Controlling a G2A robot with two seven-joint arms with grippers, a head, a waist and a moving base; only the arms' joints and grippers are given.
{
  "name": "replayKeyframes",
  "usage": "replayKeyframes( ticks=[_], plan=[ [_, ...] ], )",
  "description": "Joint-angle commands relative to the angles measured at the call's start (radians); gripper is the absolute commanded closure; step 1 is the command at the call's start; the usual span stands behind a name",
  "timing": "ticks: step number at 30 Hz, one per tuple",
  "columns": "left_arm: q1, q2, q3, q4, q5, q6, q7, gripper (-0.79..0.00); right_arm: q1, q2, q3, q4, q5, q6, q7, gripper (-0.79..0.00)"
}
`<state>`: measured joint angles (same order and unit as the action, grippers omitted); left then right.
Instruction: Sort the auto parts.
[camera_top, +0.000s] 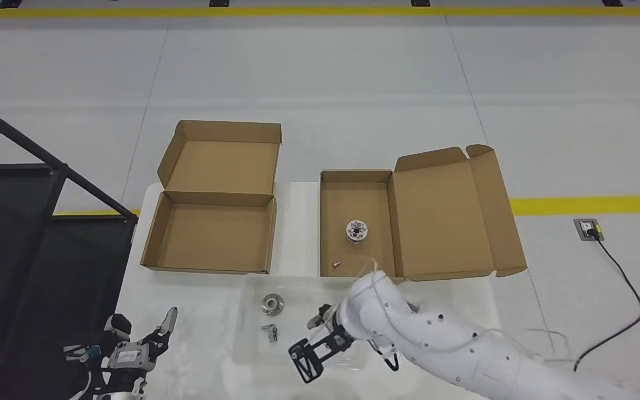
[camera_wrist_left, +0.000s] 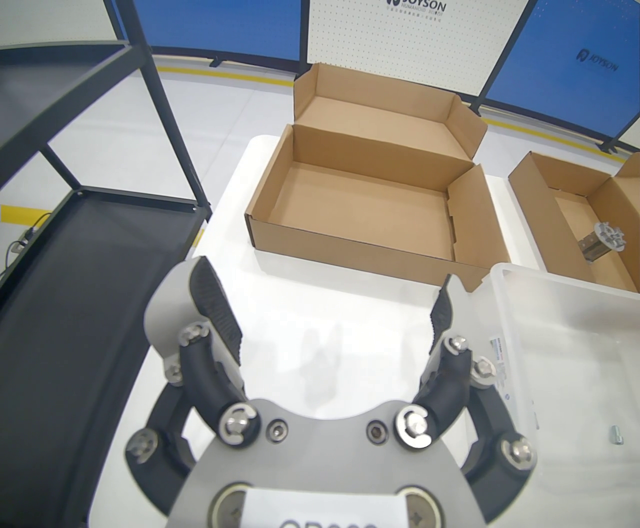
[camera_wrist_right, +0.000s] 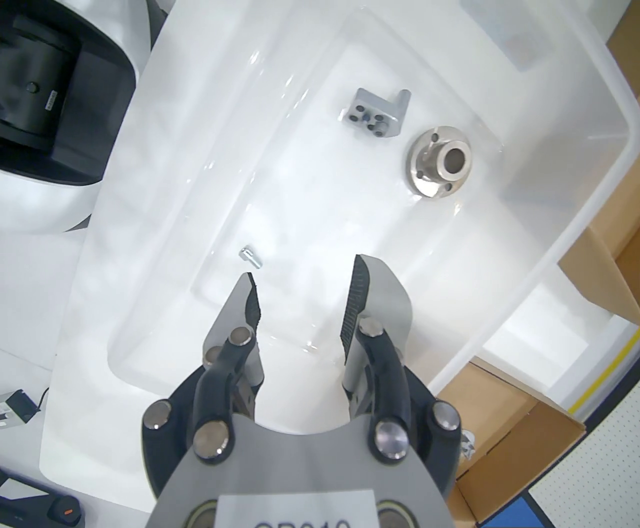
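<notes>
A clear plastic bin (camera_wrist_right: 590, 210) holds a round metal flange (camera_wrist_right: 441, 162), a grey angle bracket (camera_wrist_right: 377, 115) and a small bolt (camera_wrist_right: 250, 256). My right gripper (camera_wrist_right: 305, 287) hangs part open over the bin, well above the bolt, nothing between its fingers. From above, the right gripper (camera_top: 303, 342) sits right of the flange (camera_top: 272, 301) and bracket (camera_top: 269, 332). The right cardboard box (camera_top: 335, 200) contains a gear-like part (camera_top: 356, 231) and a small bolt (camera_top: 337, 265). My left gripper (camera_wrist_left: 325, 295) is open over the table, left of the bin (camera_wrist_left: 550, 325).
An open, empty cardboard box (camera_top: 210, 235) lies at the back left, its lid folded back. A black shelf rack (camera_wrist_left: 75, 300) stands off the table's left edge. The right box's lid (camera_top: 450, 215) lies open to the right.
</notes>
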<state>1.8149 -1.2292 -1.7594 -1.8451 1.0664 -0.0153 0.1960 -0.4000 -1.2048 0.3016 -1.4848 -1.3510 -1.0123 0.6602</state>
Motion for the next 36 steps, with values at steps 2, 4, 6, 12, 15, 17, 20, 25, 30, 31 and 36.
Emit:
replayKeyframes(
  ticks=[2, 4, 6, 12, 15, 17, 20, 25, 30, 31, 36],
  plan=[
    [0.000, 0.000, 0.000, 0.000, 0.000, 0.000, 0.000, -0.785, 0.052, 0.011, -0.084, 0.023, 0.036, 0.000, -0.042, -0.536],
    [0.000, 0.000, 0.000, 0.000, 0.000, 0.000, 0.000, -0.785, 0.068, 0.013, -0.105, 0.034, 0.049, 0.000, -0.054, -0.785],
    [0.000, 0.000, 0.000, 0.000, 0.000, 0.000, 0.000, -0.785, 0.068, 0.013, -0.105, 0.034, 0.049, 0.000, -0.054, -0.785],
    [0.000, 0.000, 0.000, 0.000, 0.000, 0.000, 0.000, -0.785, 0.068, 0.013, -0.105, 0.034, 0.049, 0.000, -0.054, -0.785],
    [0.000, 0.000, 0.000, 0.000, 0.000, 0.000, 0.000, -0.785, 0.051, 0.011, -0.109, 0.026, 0.007, 0.026, -0.056, -0.785],
    [0.000, 0.000, 0.000, 0.000, 0.000, 0.000, 0.000, -0.785, 0.044, 0.007, -0.109, 0.032, -0.039, 0.041, -0.075, -0.785],
    [0.000, 0.000, 0.000, 0.000, 0.000, 0.000, 0.000, -0.785, 0.038, 0.000, -0.110, 0.045, -0.100, 0.048, -0.119, -0.785],
    [0.000, 0.000, 0.000, 0.000, 0.000, 0.000, 0.000, -0.785, 0.036, -0.015, -0.117, 0.076, -0.170, 0.021, -0.169, -0.785],
    [0.000, 0.000, 0.000, 0.000, 0.000, 0.000, 0.000, -0.785, 0.032, -0.046, -0.132, 0.132, -0.221, 0.000, -0.227, -0.360],
    [0.000, 0.000, 0.000, 0.000, 0.000, 0.000, 0.000, -0.785, 0.030, -0.050, -0.132, 0.139, -0.230, 0.000, -0.233, -0.363],
    [0.000, 0.000, 0.000, 0.000, 0.000, 0.000, 0.000, -0.785, 0.016, -0.085, -0.132, 0.191, -0.289, 0.000, -0.274, -0.382]
  ],
)
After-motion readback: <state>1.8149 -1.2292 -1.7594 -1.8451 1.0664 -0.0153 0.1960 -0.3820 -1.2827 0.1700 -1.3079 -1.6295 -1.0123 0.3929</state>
